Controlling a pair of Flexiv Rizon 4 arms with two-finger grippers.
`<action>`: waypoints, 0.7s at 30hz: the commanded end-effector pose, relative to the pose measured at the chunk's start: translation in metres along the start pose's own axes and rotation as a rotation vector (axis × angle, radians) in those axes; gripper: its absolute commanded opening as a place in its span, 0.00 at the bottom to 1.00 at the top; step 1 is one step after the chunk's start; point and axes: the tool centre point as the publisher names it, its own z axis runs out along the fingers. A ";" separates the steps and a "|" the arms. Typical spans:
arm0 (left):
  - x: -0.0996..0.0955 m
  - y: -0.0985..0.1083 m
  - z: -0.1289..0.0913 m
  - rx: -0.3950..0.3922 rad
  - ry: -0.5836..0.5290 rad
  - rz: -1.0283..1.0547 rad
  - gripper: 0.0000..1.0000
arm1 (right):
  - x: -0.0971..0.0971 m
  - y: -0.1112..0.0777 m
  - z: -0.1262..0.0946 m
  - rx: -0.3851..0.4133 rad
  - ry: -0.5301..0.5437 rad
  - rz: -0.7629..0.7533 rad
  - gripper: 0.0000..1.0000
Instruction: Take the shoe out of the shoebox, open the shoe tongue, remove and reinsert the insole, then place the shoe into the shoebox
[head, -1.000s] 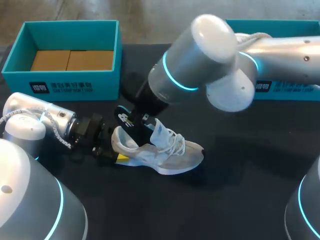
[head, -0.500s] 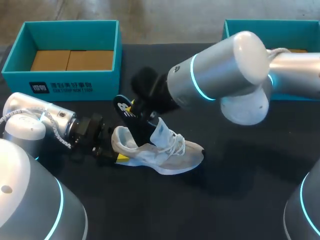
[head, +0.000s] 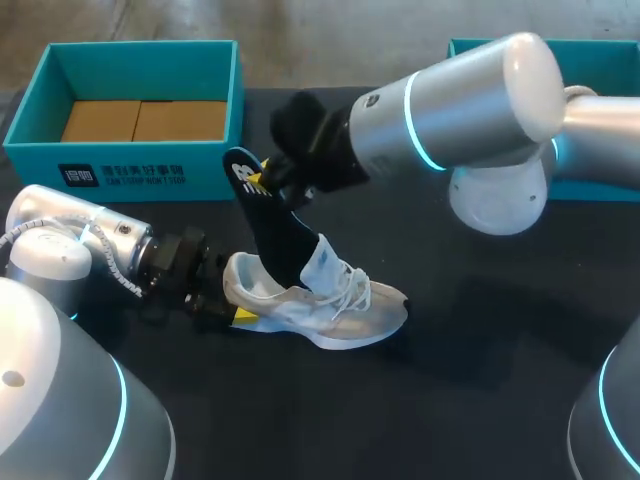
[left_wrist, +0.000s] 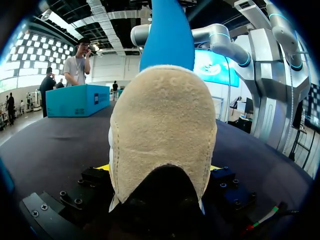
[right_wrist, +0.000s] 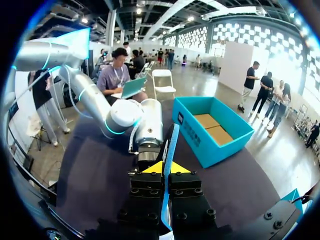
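- The right hand (head: 263, 183) is clamped on a dark insole (head: 276, 228) near its heel end. In the right wrist view the insole (right_wrist: 170, 142) stands edge-on between the two yellow tips of that hand (right_wrist: 164, 169), showing a thin blue edge, with a finger on each side.
- The insole slants down from the right hand, and its lower end is inside the mouth of a white and grey sneaker (head: 335, 305), just behind the raised tongue (head: 322, 268) and the white laces (head: 352, 285).
- The left hand (head: 230, 295) grips the sneaker's heel from both sides. In the left wrist view the beige heel (left_wrist: 162, 135) fills the gap between that hand's fingers (left_wrist: 157, 172), a sliver of yellow tip shows at each side, and the blue underside of the insole (left_wrist: 167, 35) rises above the collar.
- The sneaker rests sole-down on the black table (head: 480, 350), toe pointing away from the left hand.
- The right arm (head: 470, 105) comes in from the right and reaches past the middle, above and behind the sneaker.
- A teal shoebox (head: 140, 155) stands open at the table's far left, well apart from the sneaker, with brown cardboard (head: 145, 120) on its floor.
- A second teal box (head: 610, 58) stands at the far right, partly hidden behind the right arm.
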 end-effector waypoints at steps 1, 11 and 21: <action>-0.001 0.001 0.001 -0.001 -0.001 0.000 0.00 | 0.000 -0.004 -0.004 -0.006 0.004 -0.001 0.00; -0.001 0.001 0.001 -0.001 -0.001 0.000 0.00 | 0.000 -0.004 -0.004 -0.006 0.004 -0.001 0.00; -0.001 0.001 0.001 -0.001 -0.001 0.000 0.00 | -0.018 0.026 -0.032 -0.168 -0.007 0.052 0.00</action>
